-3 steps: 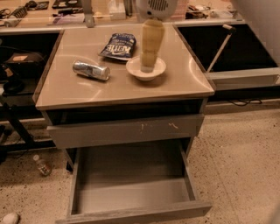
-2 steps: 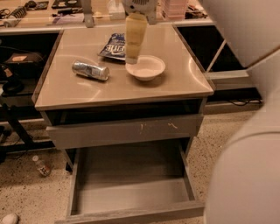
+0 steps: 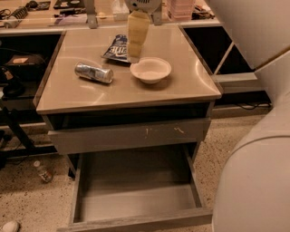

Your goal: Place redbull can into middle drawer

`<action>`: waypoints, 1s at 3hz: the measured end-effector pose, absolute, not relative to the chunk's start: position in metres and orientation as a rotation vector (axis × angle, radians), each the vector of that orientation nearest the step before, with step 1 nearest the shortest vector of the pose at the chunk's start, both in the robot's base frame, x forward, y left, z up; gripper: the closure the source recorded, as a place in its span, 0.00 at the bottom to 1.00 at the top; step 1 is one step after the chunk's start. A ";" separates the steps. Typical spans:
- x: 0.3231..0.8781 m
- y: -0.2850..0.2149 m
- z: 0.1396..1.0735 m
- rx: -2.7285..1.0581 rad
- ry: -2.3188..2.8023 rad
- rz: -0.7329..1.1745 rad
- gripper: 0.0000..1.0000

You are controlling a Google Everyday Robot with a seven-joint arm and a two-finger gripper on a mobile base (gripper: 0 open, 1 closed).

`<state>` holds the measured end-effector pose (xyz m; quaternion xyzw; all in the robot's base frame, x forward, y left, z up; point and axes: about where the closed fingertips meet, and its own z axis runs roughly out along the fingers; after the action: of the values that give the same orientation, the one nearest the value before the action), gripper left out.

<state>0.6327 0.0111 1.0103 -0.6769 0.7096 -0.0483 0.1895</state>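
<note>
The redbull can (image 3: 94, 72), slim and silver, lies on its side on the left half of the cabinet top (image 3: 181, 88). My gripper (image 3: 135, 55) hangs down from the top of the view, cream-coloured, over the near edge of the dark blue chip bag (image 3: 117, 46) and just behind the left rim of the white bowl (image 3: 151, 69). It is to the right of the can, apart from it, and holds nothing that I can see. The middle drawer (image 3: 136, 199) is pulled out wide below, and its grey floor is bare.
A grey drawer front with white scratch marks (image 3: 131, 134) sits shut above the open drawer. My white arm (image 3: 256, 176) fills the right side. A small bottle (image 3: 43, 172) lies on the floor at the left. A cluttered bench (image 3: 54, 13) stands behind.
My gripper has moved left, from above the bowl to its left rim near the chip bag. My white arm now fills the right side. The can has not moved.
</note>
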 end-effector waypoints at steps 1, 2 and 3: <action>0.646 0.017 1.009 -1.860 1.994 -0.139 0.00; 0.680 0.031 1.000 -1.820 2.029 -0.138 0.00; 0.709 0.048 0.986 -1.805 2.060 -0.115 0.00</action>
<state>0.7089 0.0477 0.9857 -0.6453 0.7364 -0.0411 0.1989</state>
